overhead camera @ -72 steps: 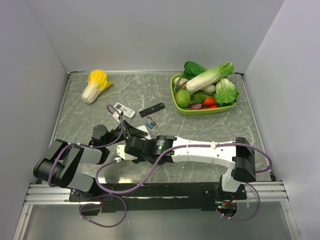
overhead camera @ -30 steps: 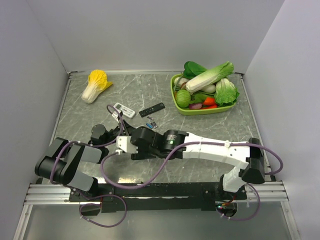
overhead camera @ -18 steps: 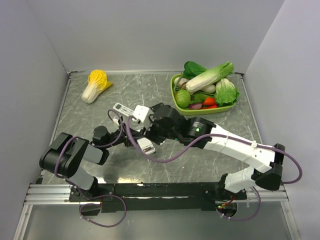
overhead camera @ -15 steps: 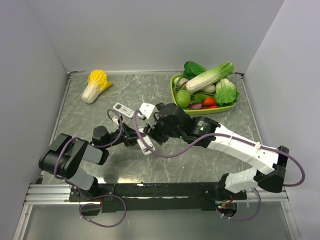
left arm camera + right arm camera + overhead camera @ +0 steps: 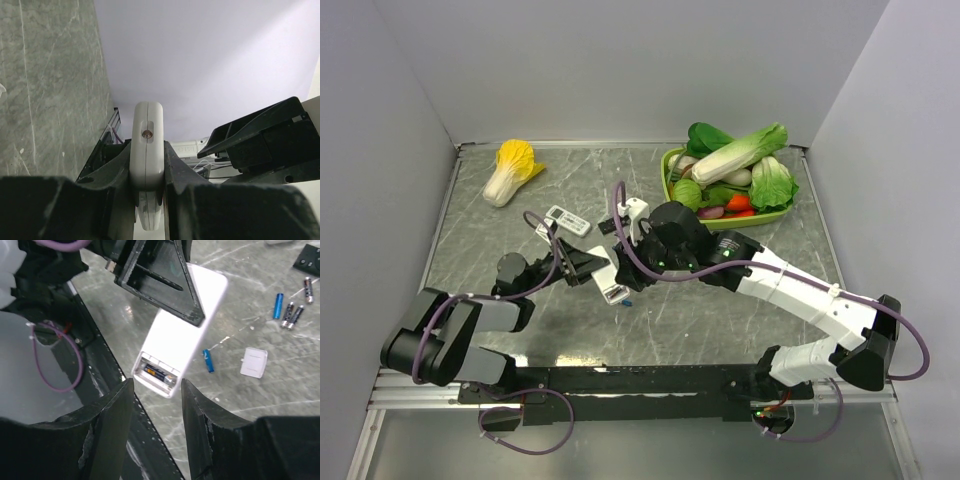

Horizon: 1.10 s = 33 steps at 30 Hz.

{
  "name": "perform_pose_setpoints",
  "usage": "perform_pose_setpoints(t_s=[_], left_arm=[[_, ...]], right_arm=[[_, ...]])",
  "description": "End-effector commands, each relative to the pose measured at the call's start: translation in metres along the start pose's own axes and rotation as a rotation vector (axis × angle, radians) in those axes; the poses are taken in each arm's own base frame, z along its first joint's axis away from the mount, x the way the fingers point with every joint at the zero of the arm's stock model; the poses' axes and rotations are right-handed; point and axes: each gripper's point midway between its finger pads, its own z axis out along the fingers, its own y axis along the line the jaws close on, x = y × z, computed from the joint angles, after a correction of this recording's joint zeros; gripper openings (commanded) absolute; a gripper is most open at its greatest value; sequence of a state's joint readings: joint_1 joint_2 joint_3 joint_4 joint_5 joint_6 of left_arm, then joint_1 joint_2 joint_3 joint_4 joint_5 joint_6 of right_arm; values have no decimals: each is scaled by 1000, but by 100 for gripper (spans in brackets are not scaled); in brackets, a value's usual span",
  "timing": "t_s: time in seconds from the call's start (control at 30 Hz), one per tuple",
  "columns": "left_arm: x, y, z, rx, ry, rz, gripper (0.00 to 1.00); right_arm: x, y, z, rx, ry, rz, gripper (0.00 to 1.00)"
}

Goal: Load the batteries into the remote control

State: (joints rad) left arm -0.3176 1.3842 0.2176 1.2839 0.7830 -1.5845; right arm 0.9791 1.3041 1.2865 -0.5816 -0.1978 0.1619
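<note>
The remote control [image 5: 182, 332] hangs above the table with its plain white back up, and my left gripper [image 5: 146, 180] is shut on it. Its open compartment [image 5: 157, 374] holds one battery. My right gripper [image 5: 157, 425] hovers open just over that end with nothing between its fingers. A blue battery [image 5: 207, 361] lies on the table beside the loose white cover [image 5: 253, 362]. Four more batteries [image 5: 290, 314] lie further back. In the top view the remote control [image 5: 611, 284] sits between the left gripper [image 5: 588, 266] and the right gripper [image 5: 632, 268].
A small white remote [image 5: 567, 220] lies behind the left arm, and a black remote [image 5: 310, 257] lies near the spare cells. A yellow cabbage [image 5: 513, 170] sits at the back left. A green tray [image 5: 680, 215] of vegetables stands at the back right.
My right gripper has swung from low by the left arm up and back, and now hovers over the remote's open end with wider jaws. The left arm shifted while holding the remote.
</note>
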Motion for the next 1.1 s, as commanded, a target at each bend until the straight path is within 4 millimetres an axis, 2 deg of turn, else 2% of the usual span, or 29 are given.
perform_pose_setpoints(t_s=[0.0,0.13,0.37,0.7,0.97,1.07], left_arm=[[-1,-46,-6,185,-44,195,1],[-2,-44,-9,180,-70,176,1],[-4,-48,-14,202,-112,174,1],[-10,-57,-27,261,-252,183,1],[-14,-70,-38,318,-346,224,1],[-14,-74,-36,330,-328,221,1]], right_arm=[[-11,7,-4,-20,-60,86,50],[-6,8,-3,-23,-51,103,50],[1,-6,0,53,-26,126,48],[-10,-8,4,104,-29,237,47],[-12,-14,8,146,-23,277,48],[-12,-13,9,129,-17,233,50]])
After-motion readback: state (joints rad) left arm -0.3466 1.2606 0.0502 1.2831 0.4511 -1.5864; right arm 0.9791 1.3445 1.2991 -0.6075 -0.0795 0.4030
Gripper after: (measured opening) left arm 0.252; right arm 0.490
